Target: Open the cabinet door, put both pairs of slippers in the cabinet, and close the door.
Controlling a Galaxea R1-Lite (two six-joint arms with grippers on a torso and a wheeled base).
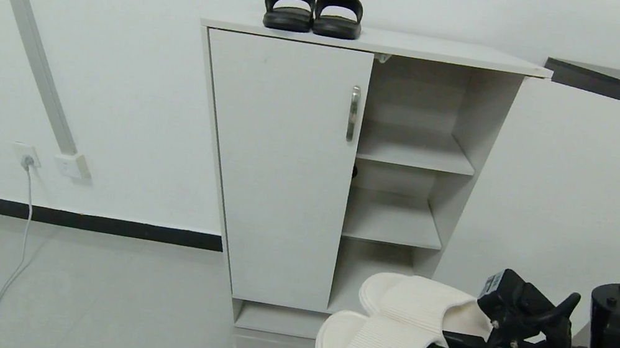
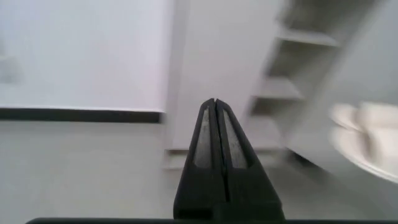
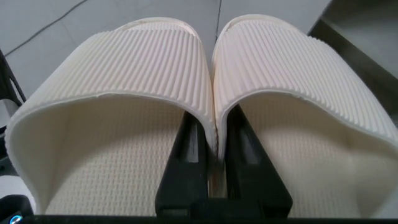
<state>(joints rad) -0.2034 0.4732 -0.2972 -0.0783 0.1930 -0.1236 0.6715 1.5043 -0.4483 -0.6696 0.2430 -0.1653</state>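
Now, your left gripper is clenched on nothing, low over bare floor, with the closed left door of the cabinet ahead of it. Black slippers sit at the cabinet top's front edge, well above both grippers. Your right gripper grasps the white slippers by their pressed-together inner walls, toes pointing left across the front of the open right compartment. Its shelves lie ahead and above. The swung-out right door stands close on that gripper's right.
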